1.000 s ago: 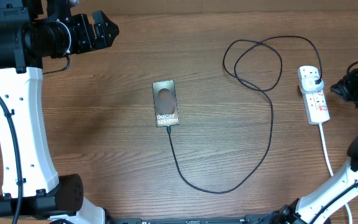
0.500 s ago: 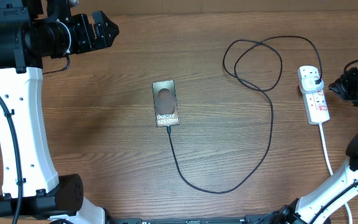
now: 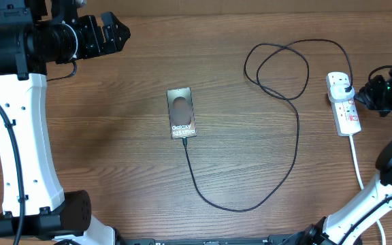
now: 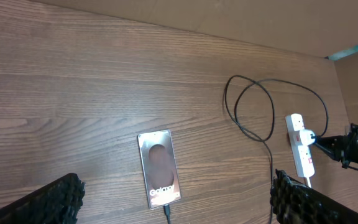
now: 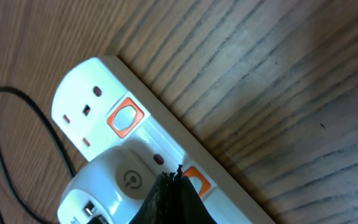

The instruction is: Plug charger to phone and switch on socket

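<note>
- Since a second ago, only the right gripper (image 3: 365, 95) has moved. It has crept toward 9 o'clock and closed in on the socket (image 3: 346, 114). The phone, charger and left arm lie as they did.
- At the far left of the overhead view, the left gripper (image 3: 118, 33) hangs at about 10 o'clock on the table (image 3: 101, 156). Its fingers are spread wide apart and hold nothing. It is well apart from every task item.
- Near the centre lies the phone (image 3: 181, 113), flat and face up. Its long axis runs 12 to 6 o'clock, with the lettered end and port pointing to 6.
- From the phone's 6 o'clock edge the charger (image 3: 297, 136) appears already plugged in. Its thin black cable sweeps toward 5 o'clock, climbs toward 1 o'clock, loops, and ends at a plug (image 3: 344, 86) seated in the socket.
- At the right, the socket lies with its long axis close to 12 to 6 o'clock. Its plugged outlet is second from the 12 o'clock end, and its white cord (image 3: 356, 160) leaves at 6.
- The right gripper sits just at the socket's 3 o'clock side, so the socket lies toward 9 o'clock from it. This arm is far the nearer one.
- In the right wrist view the fingers appear pressed together into one dark tip, clamping nothing.
- That tip lies over the socket beside the plug. It partly hides one orange switch (image 5: 196, 176), while a second orange switch (image 5: 124, 118) shows clear.
- Whether the tip touches the hidden switch cannot be told. Judging from this, pressing that switch is the step in hand.
</note>
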